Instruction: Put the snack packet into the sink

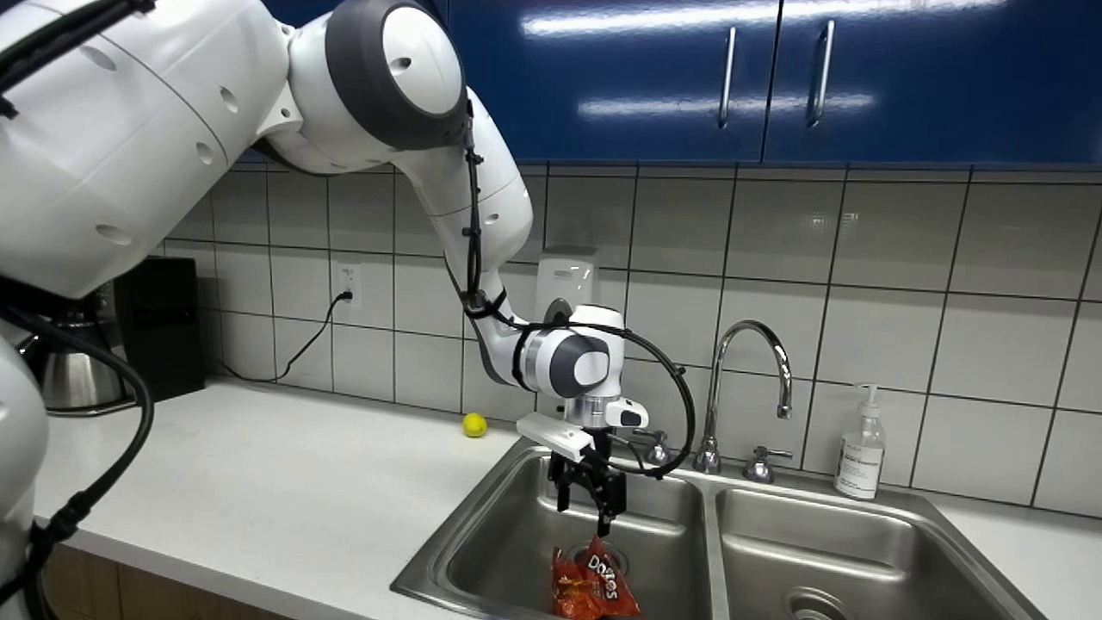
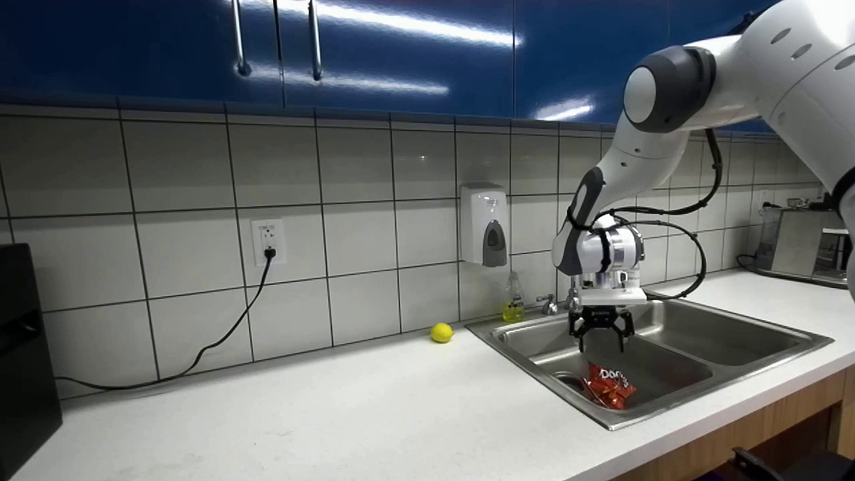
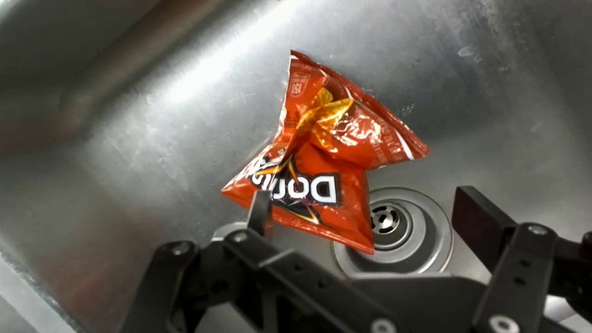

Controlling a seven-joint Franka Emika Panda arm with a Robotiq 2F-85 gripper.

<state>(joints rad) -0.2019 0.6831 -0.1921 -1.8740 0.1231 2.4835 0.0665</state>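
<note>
The snack packet, a crumpled red-orange foil bag with white lettering, lies on the floor of the left basin beside the drain, in both exterior views (image 1: 594, 584) (image 2: 609, 387) and the wrist view (image 3: 351, 138). The steel sink shows in both exterior views (image 1: 495, 538) (image 2: 668, 371); its basin floor (image 3: 162, 134) fills the wrist view. My gripper (image 1: 584, 519) is open and empty, pointing down above the packet; it also shows open in an exterior view (image 2: 601, 349) and the wrist view (image 3: 362, 192). In the wrist view one finger overlaps the packet's edge; the fingers do not hold it.
A chrome faucet (image 1: 715, 396) stands behind the divider between the basins. A soap bottle (image 1: 861, 461) is at the back right. A yellow ball (image 2: 441, 333) sits on the counter by the wall. A wall dispenser (image 2: 484, 224) hangs behind; blue cabinets (image 1: 620, 77) are overhead.
</note>
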